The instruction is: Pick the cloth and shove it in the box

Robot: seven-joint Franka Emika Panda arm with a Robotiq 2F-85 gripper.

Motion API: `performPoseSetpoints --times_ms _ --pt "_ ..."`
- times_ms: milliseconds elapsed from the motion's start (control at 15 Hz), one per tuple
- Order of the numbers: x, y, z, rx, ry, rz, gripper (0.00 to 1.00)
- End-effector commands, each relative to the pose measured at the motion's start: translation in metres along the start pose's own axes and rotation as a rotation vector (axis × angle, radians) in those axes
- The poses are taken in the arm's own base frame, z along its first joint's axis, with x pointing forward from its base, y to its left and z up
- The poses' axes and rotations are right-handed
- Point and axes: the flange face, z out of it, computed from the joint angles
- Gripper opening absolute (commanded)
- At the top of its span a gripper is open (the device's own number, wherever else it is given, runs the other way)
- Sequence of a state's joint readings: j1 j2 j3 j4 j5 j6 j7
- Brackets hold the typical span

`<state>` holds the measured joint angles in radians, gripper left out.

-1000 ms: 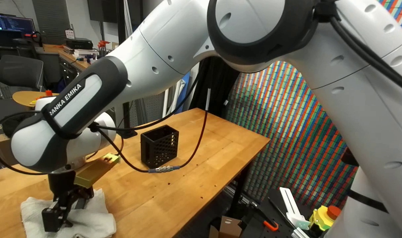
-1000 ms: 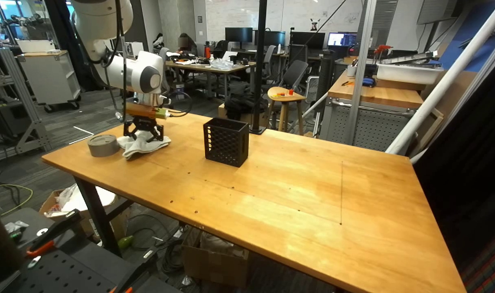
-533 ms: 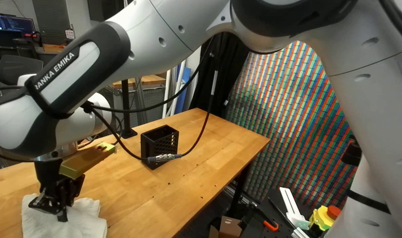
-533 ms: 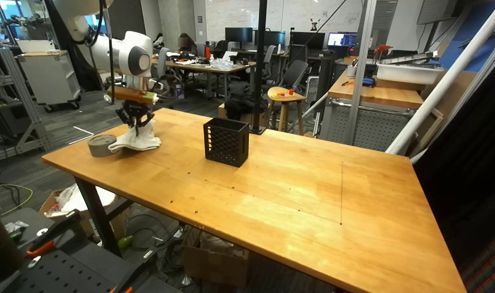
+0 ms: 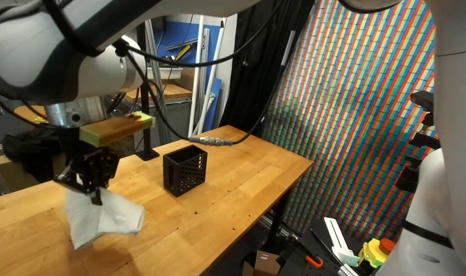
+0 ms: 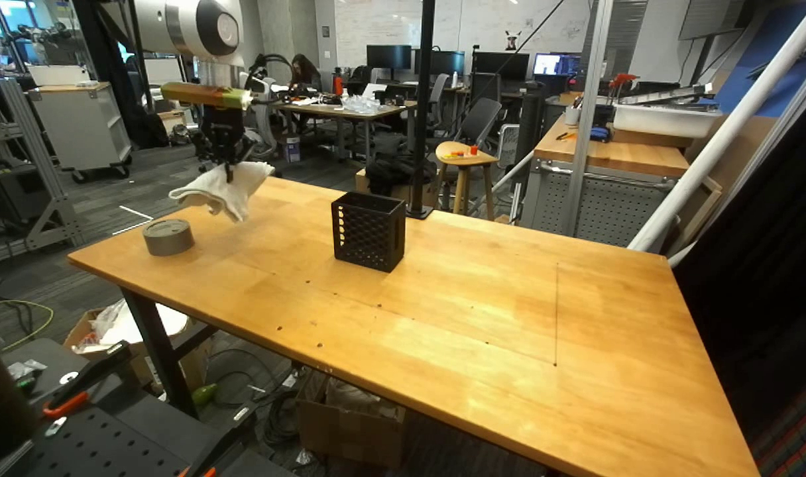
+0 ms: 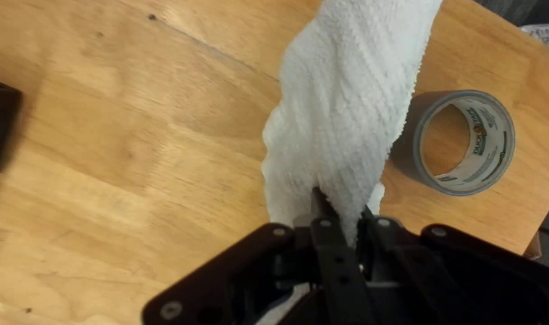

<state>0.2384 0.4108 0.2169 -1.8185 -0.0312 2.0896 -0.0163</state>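
I have raised the cloth (image 7: pixel 346 104) off the bench (image 6: pixel 482 331) (fingers (image 5: pixel 97 197) gripping it); its long axis points up the wrist view, past the tape roll (image 7: pixel 487 140).

Cloth (image 5: pixel 102 218): off the table (image 5: pixel 233 207), hanging in the air; half a second ago we had it partly down there.
Gripper (image 7: pixel 342 205): spread a second ago; now we see it pinching a fold, and higher.
Arm (image 6: pixel 177 30): raised in both exterior views.
Tape roll (image 6: pixel 169 240): cloth overlapped it in an exterior view; now we see a gap.
Cable connector (image 5: pixel 212 141): from across the box (image 5: pixel 191 174) to above its rim, in an exterior view.
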Motion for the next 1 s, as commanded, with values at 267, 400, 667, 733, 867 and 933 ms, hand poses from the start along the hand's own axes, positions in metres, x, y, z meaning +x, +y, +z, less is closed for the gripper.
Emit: performPoseSetpoints --times_ms 267,400,667,733,867,933 --pt "-0.065 0.117 -0.105 -0.112 -0.039 0.074 0.05" --pt "-0.076 0.152 -0.122 -0.133 -0.055 0.062 0.05" --pt "-0.081 0.211 -0.139 -0.153 -0.081 0.022 0.05" --pt "-0.079 0.222 -0.141 -0.151 -0.080 0.013 0.05" --pt "-0.072 0.240 -0.143 -0.148 -0.072 -0.001 0.05" --pt "-0.065 0.248 -0.141 -0.139 -0.063 -0.007 0.05"
